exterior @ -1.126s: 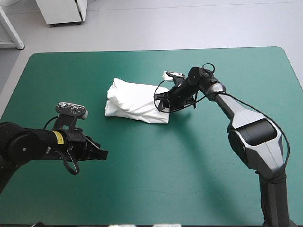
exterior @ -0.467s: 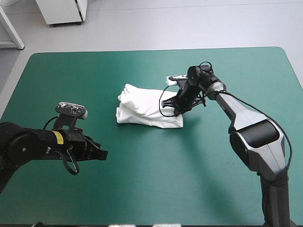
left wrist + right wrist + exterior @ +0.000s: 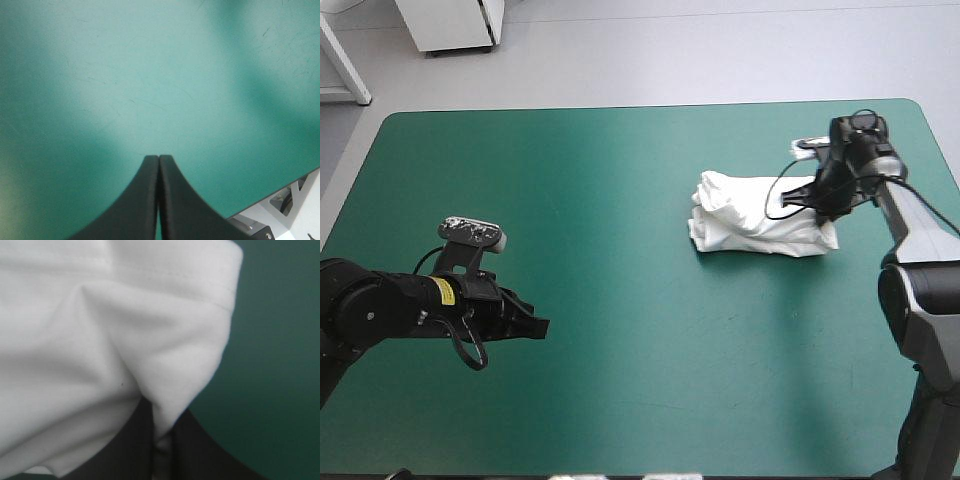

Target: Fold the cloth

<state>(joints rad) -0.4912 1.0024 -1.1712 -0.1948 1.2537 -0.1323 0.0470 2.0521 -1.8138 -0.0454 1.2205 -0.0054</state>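
Note:
The white T-shirt lies as a folded bundle on the teal-green cover toward the table's right side. My right gripper is shut on the T-shirt at the bundle's right end. In the right wrist view the white T-shirt fills most of the picture, a pinch of it between the black fingers. My left gripper is shut over bare cover near the front left, far from the T-shirt; the left wrist view shows its fingers meeting in one arch with nothing held.
The table's right edge runs close to my right gripper. The table's front edge shows in the left wrist view beside the left gripper. A white cabinet stands beyond the far edge.
My right gripper has dragged the folded T-shirt from the table's middle toward the right edge. The left arm has stayed where it was.

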